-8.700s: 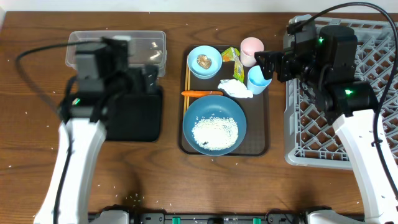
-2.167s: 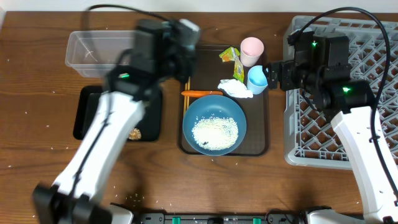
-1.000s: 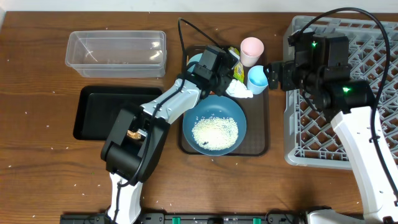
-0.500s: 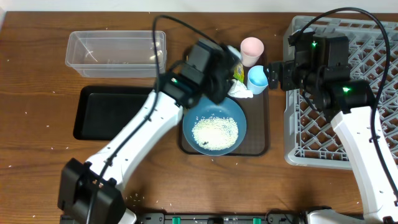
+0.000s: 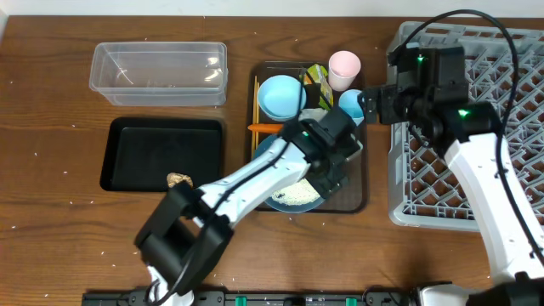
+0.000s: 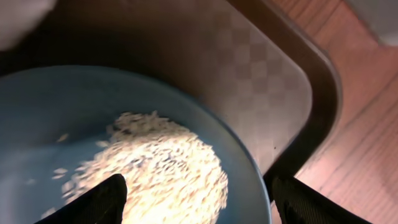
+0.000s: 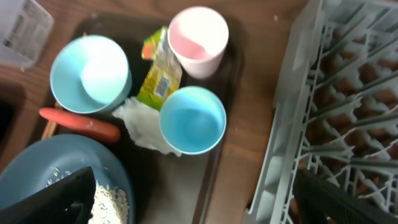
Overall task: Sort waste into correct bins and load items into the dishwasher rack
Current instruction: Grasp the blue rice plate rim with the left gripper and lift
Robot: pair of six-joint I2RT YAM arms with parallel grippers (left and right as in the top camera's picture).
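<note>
On the dark brown serving tray [image 6: 261, 68], mid-table: large blue dish [image 6: 37, 118] with loose white rice [image 6: 155, 168] heaped in it. Left gripper [image 6: 199, 202] hangs low over the dish's rim, jaws spread wide. One fingertip is above the rice, the other is outside the rim above the tray, and nothing is grasped. Seen from overhead, the left arm hides most of the dish.

Back half of the same tray:
- Small light-blue bowl [image 5: 280, 96], upright.
- Pink cup [image 5: 344, 68], at the far right corner.
- Light-blue cup [image 7: 193, 118], upright, just in front of the pink cup.
- Yellow-green wrapper [image 7: 158, 74], between the bowl and the two cups.
- Crumpled white tissue [image 7: 140, 121], against the light-blue cup's left side.
- Orange carrot stick [image 7: 81, 124], lying between bowl and dish.
- Thin chopsticks [image 5: 256, 93], along the tray's left edge.

Right gripper [image 7: 196, 186] hovers just beside the light-blue cup, claw released and wide, holding nothing. Grey dishwasher rack [image 5: 476, 170] stands to its right, beside the serving tray.

Left side of table: clear tub [image 5: 159, 72] at the back, black tray [image 5: 136, 144] in front of it. Brownish scrap [image 5: 178, 180] lies in the black tray near its front edge.
</note>
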